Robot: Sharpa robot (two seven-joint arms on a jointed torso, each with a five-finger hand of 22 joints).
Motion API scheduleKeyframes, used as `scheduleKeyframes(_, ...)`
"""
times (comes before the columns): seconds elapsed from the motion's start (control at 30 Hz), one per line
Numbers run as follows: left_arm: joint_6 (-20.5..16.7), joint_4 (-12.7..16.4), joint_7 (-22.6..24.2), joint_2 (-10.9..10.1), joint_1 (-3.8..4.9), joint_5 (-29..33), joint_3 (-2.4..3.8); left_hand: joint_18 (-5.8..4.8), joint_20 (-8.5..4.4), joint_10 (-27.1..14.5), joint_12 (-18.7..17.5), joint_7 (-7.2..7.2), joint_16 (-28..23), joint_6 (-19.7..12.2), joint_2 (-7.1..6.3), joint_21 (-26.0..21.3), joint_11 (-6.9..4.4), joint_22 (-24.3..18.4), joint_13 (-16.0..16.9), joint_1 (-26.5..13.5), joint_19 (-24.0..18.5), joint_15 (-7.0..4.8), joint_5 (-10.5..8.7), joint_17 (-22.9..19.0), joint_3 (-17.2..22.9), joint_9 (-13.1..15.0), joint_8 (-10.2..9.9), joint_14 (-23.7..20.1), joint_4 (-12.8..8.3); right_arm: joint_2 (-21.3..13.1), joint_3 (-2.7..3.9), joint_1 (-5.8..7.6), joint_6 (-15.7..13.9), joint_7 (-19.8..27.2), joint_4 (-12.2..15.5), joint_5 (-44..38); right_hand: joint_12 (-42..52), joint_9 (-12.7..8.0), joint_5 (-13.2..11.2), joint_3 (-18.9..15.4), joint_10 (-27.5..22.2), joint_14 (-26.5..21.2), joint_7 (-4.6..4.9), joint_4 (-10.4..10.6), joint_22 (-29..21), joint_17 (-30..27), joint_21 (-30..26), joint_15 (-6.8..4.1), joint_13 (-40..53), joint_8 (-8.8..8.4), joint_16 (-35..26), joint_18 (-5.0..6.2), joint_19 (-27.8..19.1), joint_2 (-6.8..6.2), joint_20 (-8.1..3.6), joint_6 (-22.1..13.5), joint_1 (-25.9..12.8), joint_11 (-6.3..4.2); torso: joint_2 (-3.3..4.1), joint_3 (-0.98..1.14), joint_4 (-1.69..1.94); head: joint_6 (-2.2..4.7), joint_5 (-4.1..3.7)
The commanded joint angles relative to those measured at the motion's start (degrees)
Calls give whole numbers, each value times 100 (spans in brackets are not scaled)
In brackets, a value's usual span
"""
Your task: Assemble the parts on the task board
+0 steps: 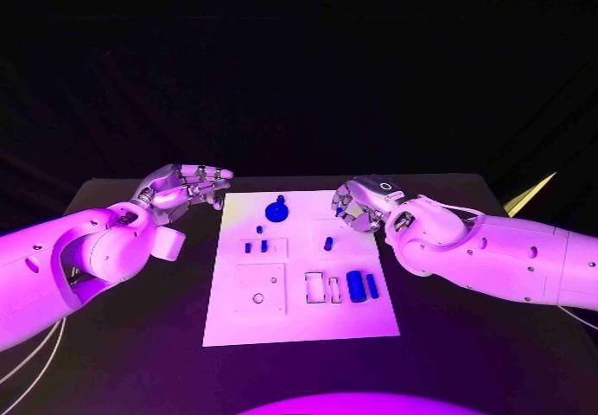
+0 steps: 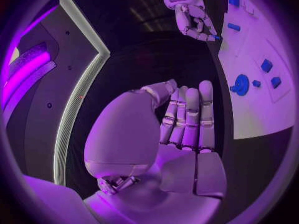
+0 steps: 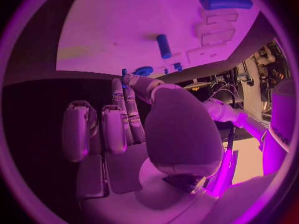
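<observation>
Flanking the white task board (image 1: 299, 268) on the black table (image 1: 473, 346), the robot's two arms hover at its far corners with a small blue part in the right hand. The left hand (image 1: 185, 188) hangs just off the board's far left edge, its fingers held close together and lightly curled; the left wrist view shows nothing between them. The right hand (image 1: 359, 203) sits over the board's far right corner, fingers bent inward, and in the left wrist view a small blue fleck shows at its fingertips (image 2: 209, 35), a part pinched between them.

Between the two hands, nearer the left one, lies the round blue part (image 1: 276, 209). Well back from the right hand, toward the robot, two blue cylinders (image 1: 361, 285) lie side by side next to empty rectangular recesses. A short blue peg (image 1: 327, 244) rests just in front of the right hand, and two small blue blocks (image 1: 256, 246) lie in front of the left.

The risk from here appears to be the parts' small size: a curled hand descending on the peg could nudge it, roll it off its spot, or shift the unsecured board itself.
</observation>
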Motion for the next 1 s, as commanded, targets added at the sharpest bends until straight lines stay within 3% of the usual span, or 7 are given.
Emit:
scheduleKeyframes(0.03, 5, -10, 4, 14, 2, 19, 5, -172, -4, 27, 26, 4, -76, -81, 49, -75, -21, -82, 79, -68, 181, -14, 3, 46, 32, 115, 130, 55, -59, -7, 6, 3, -173, 100, 245, 91, 68, 166, 86, 317, 284, 259, 31, -151, 992, -19, 108, -48, 97, 121, -31, -82, 246, 228, -28, 79, -26, -202, -4, 2, -1, 22, 67)
scheduleKeyframes(0.2, 10, -58, 5, 52, 2, 52, 4, -172, -3, 25, 26, 5, -78, -88, 46, -76, -20, -83, 81, -73, 184, -13, 2, 51, 30, 121, 131, 60, -61, 122, 7, -32, -233, 202, 584, 167, 64, 169, 85, 320, 287, 257, 32, -157, 989, -25, 101, -52, 97, 121, -35, -81, 244, 225, -28, 80, -30, -202, -6, 4, 7, 32, 199)
scheduleKeyframes(0.4, 2, -108, 11, 116, 3, 90, 3, -172, -3, 24, 26, 5, -80, -92, 44, -77, -20, -84, 83, -77, 186, -13, 2, 54, 29, 125, 133, 62, -61, 438, -12, -177, -64, 245, 746, 58, 60, 171, 86, 325, 288, 256, 34, -162, 983, -31, 84, -54, 97, 120, -40, -77, 239, 224, -30, 78, -33, -202, -19, -16, 11, 23, 362)
scheduleKeyframes(0.6, -30, -154, 7, 202, 5, 108, 1, -173, -2, 24, 27, 5, -83, -93, 44, -78, -19, -85, 84, -81, 187, -12, 2, 56, 28, 130, 135, 63, -61, 717, -41, -365, 151, 241, 697, -84, 55, 172, 86, 330, 288, 257, 36, -168, 981, -24, 78, -55, 96, 118, -34, -75, 237, 224, -31, 75, -36, -201, -11, -20, 33, -20, 522)
scheduleKeyframes(0.83, -61, -206, 1, 324, 7, 116, 0, -173, -2, 26, 28, 5, -85, -93, 47, -79, -20, -86, 86, -84, 188, -11, 2, 58, 28, 134, 138, 64, -59, 932, -64, -565, 380, 244, 571, -147, 50, 174, 85, 334, 287, 255, 38, -172, 984, -32, 84, -56, 96, 116, -40, -76, 239, 224, -32, 72, -40, -200, -3, -15, 22, -60, 687)
scheduleKeyframes(1.0, -64, -218, 5, 383, 10, 117, 0, -173, -2, 26, 28, 5, -85, -93, 47, -79, -20, -86, 86, -84, 188, -11, 2, 58, 28, 134, 138, 64, -59, 1024, -75, -668, 460, 206, 473, -206, 48, 174, 85, 335, 287, 254, 39, -173, 980, -36, 74, -55, 95, 116, -43, -74, 236, 224, -33, 71, -42, -199, 0, -18, 16, -96, 749)
